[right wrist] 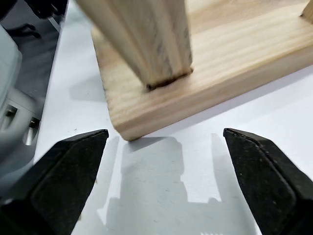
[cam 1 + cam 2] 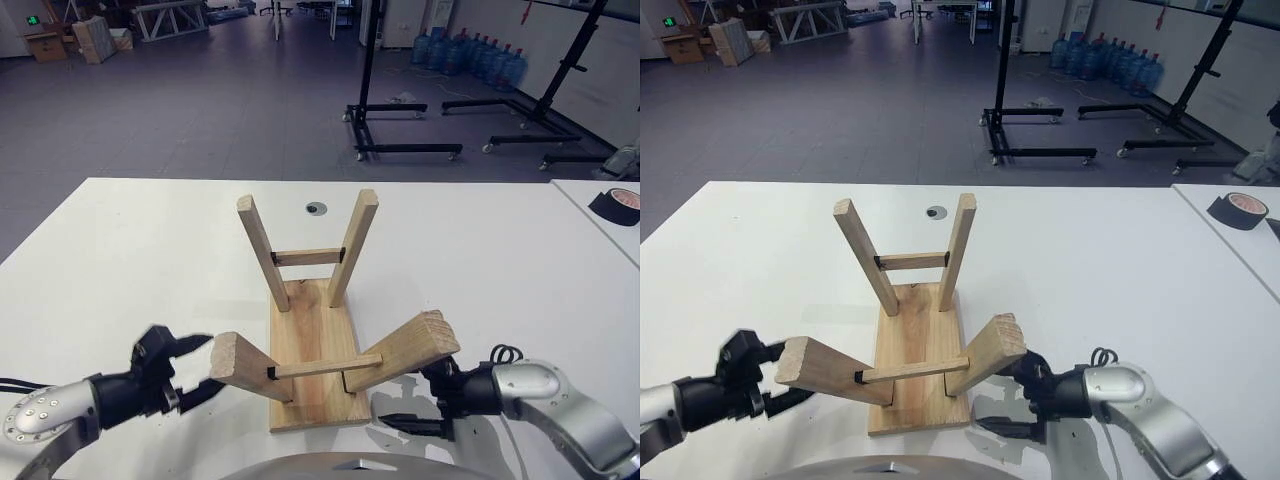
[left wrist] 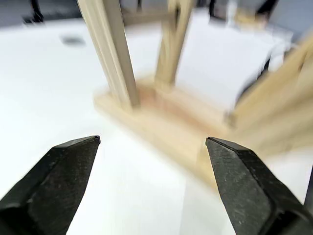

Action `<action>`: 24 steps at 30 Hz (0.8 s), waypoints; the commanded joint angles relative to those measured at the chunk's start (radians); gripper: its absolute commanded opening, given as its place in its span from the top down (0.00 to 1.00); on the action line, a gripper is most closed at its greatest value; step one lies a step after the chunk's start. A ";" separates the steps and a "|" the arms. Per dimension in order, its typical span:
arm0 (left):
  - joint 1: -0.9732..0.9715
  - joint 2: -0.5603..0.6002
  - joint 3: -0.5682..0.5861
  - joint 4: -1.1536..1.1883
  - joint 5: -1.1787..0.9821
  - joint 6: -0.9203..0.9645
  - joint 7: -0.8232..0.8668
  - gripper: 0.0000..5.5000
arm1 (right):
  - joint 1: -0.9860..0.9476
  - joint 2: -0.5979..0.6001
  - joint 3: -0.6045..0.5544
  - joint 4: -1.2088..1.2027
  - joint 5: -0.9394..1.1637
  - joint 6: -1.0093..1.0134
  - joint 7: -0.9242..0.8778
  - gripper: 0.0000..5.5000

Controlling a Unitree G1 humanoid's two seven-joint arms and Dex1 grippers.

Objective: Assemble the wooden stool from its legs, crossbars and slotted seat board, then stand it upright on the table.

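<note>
Pale wooden stool (image 2: 310,320) upside down near the white tabletop's (image 2: 140,260) near edge

Its flat rectangular seat board (image 2: 305,400) lies on the tabletop; two far legs (image 2: 263,250) rise splayed, joined by a short crossbar (image 2: 308,257); two near legs (image 2: 405,350) lean outward, joined by a thin crossbar (image 2: 315,367)

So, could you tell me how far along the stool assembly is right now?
Done: the far legs and near legs sit in the seat board, each pair joined by a crossbar. In hand: nothing; the left gripper and right gripper are open beside the near legs. Left: turning the stool, now upside down, upright on the table.
</note>
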 commanded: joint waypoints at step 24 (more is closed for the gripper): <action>-0.454 -0.252 -0.431 0.281 0.288 -0.012 0.056 0.28 | -0.187 0.271 0.033 0.106 -0.195 0.069 -0.306 0.21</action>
